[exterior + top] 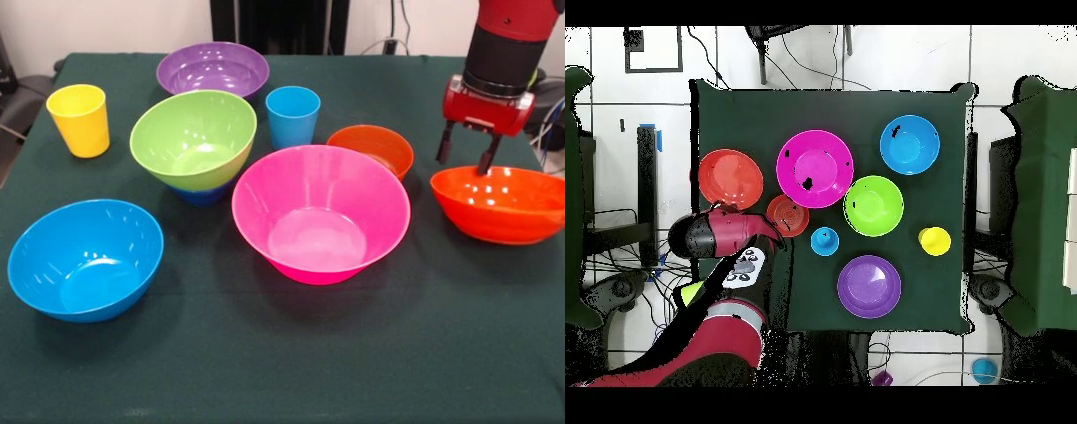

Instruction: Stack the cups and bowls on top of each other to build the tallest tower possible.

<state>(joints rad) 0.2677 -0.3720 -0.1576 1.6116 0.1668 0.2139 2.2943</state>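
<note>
Claw (466, 152) open over orange-red bowl (503, 205) rim | green bowl (193, 140) on dark blue bowl (201, 194)

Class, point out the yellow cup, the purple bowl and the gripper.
yellow cup (79, 121), front view, outer wall.
purple bowl (212, 69), front view, inner wall.
gripper (466, 152), front view, midway between fingertips.

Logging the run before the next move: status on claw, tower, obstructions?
Claw open, straddling far rim of orange-red bowl, nothing held. Tower: lime green bowl on small dark blue bowl only. Nothing blocking claw.
</note>
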